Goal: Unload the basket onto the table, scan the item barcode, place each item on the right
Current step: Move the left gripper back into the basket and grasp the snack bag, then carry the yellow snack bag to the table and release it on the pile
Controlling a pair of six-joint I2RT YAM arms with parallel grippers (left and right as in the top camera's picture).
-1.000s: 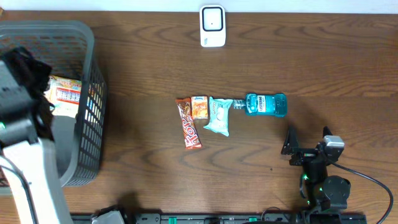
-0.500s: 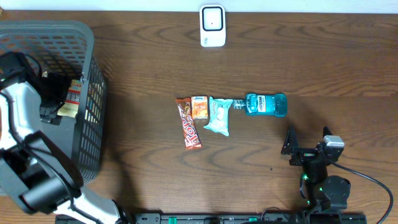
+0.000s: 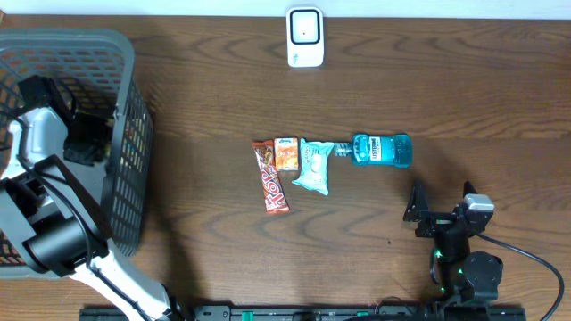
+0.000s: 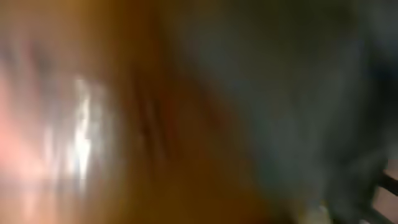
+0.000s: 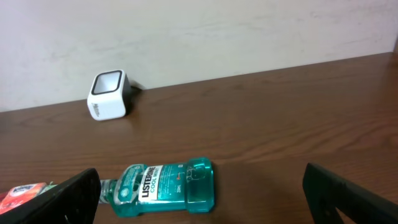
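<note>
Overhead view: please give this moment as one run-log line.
left gripper inside basket, grip unclear | right gripper open, empty | bottle lying on table | scanner untouched

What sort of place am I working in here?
Probably a mock shop checkout on a wooden table: a white scanner at the far edge, a grey basket, and packaged goods in a row, among them a mouthwash.

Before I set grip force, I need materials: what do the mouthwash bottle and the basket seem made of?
Mouthwash bottle: probably clear, glossy plastic. The teal body is see-through beside a printed label. Basket: likely moulded grey plastic with a matte finish. Its walls are an even open lattice.
</note>
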